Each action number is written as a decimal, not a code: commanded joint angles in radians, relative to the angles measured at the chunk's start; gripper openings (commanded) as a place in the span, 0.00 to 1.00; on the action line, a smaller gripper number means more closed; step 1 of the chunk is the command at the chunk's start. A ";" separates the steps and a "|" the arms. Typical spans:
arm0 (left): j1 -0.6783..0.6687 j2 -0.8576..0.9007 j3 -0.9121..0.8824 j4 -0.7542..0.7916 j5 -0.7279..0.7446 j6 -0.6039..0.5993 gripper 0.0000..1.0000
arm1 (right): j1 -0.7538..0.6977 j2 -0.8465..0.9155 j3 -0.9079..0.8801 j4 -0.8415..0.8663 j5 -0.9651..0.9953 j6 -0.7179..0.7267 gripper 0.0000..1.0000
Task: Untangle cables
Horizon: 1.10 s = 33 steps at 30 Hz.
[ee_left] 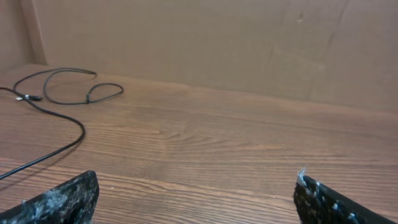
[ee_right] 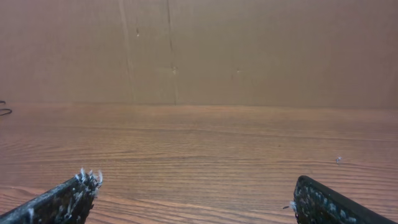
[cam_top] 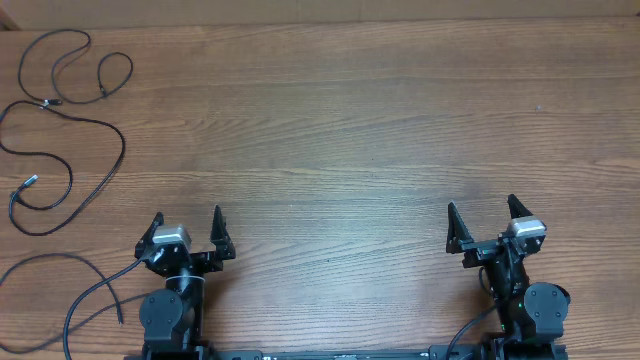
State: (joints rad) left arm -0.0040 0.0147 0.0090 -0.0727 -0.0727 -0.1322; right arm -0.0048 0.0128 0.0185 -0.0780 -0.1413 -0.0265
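The cables point(cam_top: 70, 120) are thin black cords lying as loose loops at the far left of the wooden table, with small plug ends, one silver-tipped point(cam_top: 28, 183). They also show in the left wrist view point(ee_left: 68, 93), far ahead to the left. My left gripper point(cam_top: 188, 225) is open and empty near the front edge, well right of the cables; in its wrist view point(ee_left: 196, 193) nothing lies between its fingers. My right gripper point(cam_top: 482, 218) is open and empty at the front right point(ee_right: 196, 196).
A thicker black arm cable point(cam_top: 75, 300) loops at the front left beside the left arm base. A brown cardboard wall point(ee_right: 199, 50) stands along the far edge of the table point(cam_top: 340, 130).
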 commanded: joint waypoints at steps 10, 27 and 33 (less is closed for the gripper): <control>0.032 -0.011 -0.004 -0.002 -0.005 0.084 1.00 | 0.004 -0.010 -0.010 0.005 0.009 -0.005 1.00; 0.030 -0.011 -0.004 0.001 -0.005 0.103 1.00 | 0.004 -0.010 -0.010 0.005 0.009 -0.005 1.00; 0.030 -0.011 -0.004 0.001 -0.006 0.103 1.00 | 0.004 -0.010 -0.010 0.005 0.009 -0.005 1.00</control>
State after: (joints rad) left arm 0.0219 0.0147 0.0090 -0.0731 -0.0792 -0.0490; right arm -0.0048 0.0128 0.0185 -0.0780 -0.1413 -0.0265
